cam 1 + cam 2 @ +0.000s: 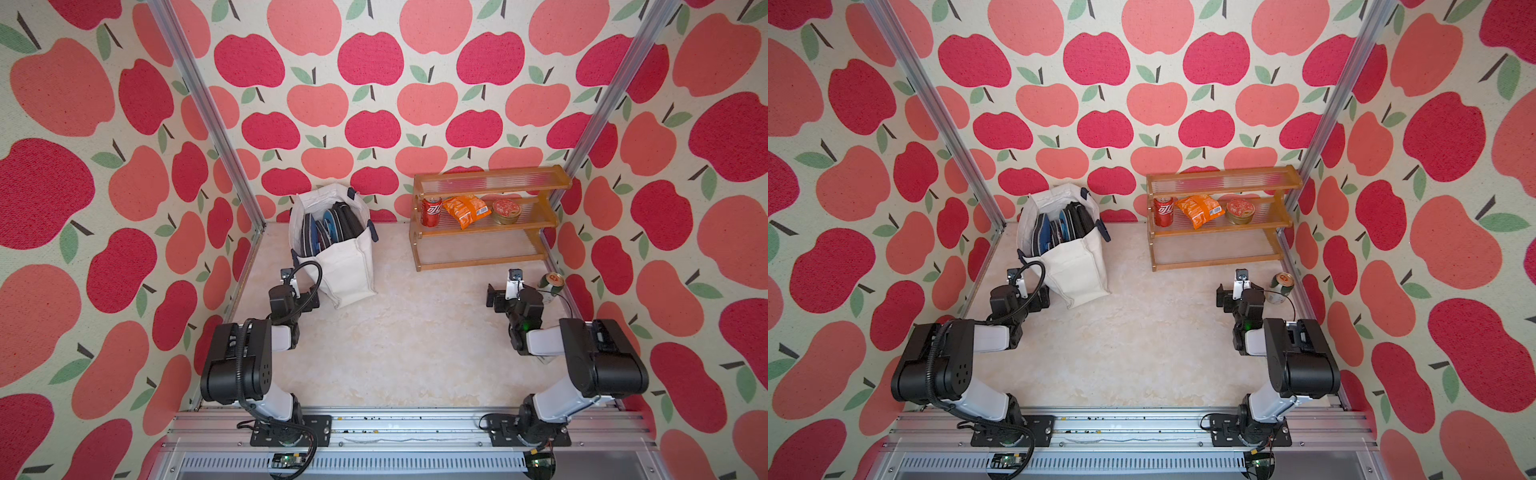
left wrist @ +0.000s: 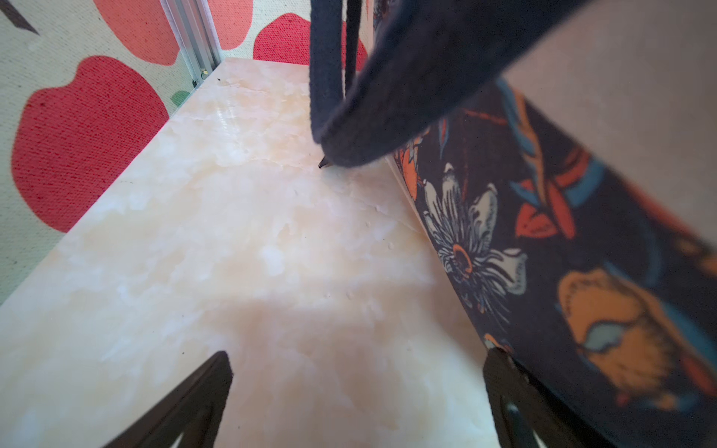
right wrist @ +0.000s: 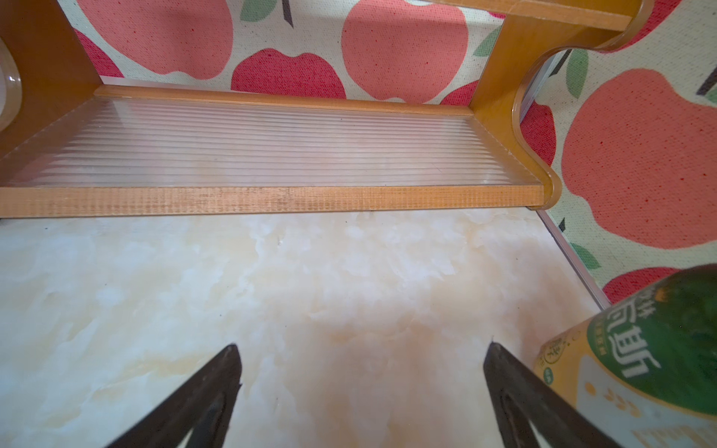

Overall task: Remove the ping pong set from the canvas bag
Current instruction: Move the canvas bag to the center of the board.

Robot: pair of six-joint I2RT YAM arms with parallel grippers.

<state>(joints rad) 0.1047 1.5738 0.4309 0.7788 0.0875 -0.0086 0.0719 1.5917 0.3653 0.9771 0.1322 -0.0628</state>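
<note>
Left wrist view: left gripper (image 2: 359,353) has its jaws spread wide with nothing between them, only bare marble-pattern table (image 2: 232,252) underneath. One finger sits right up against a dark floral-print fabric face below off-white cloth (contact or a small gap, can't tell). A navy strap handle (image 2: 388,97) droops down in front, its tip at table level. In both top views the canvas bag (image 1: 349,266) (image 1: 1077,270) stands upright at the back left of the table, near the back wall, mouth open. The ping pong set (image 1: 330,226) (image 1: 1061,224) is all inside it, flat pieces packed on edge side by side, blue and dark edges showing at the mouth (can't count them cleanly from here). The left wrist is parked low at the bag's near left corner. Right wrist view: right gripper (image 3: 362,346) is also spread fully, holding nothing, low over bare table and facing the bottom tier of a wooden rack (image 3: 271,199). A green can (image 3: 659,349) stands just beside one finger, outside the jaws. In a top view that can (image 1: 550,284) sits by the right wall, in front of the rack. The rack's middle tier carries a red can (image 1: 431,212), an orange snack bag (image 1: 465,210) and a round tin (image 1: 506,211). Bag and rack are apart, with bare table between.
</note>
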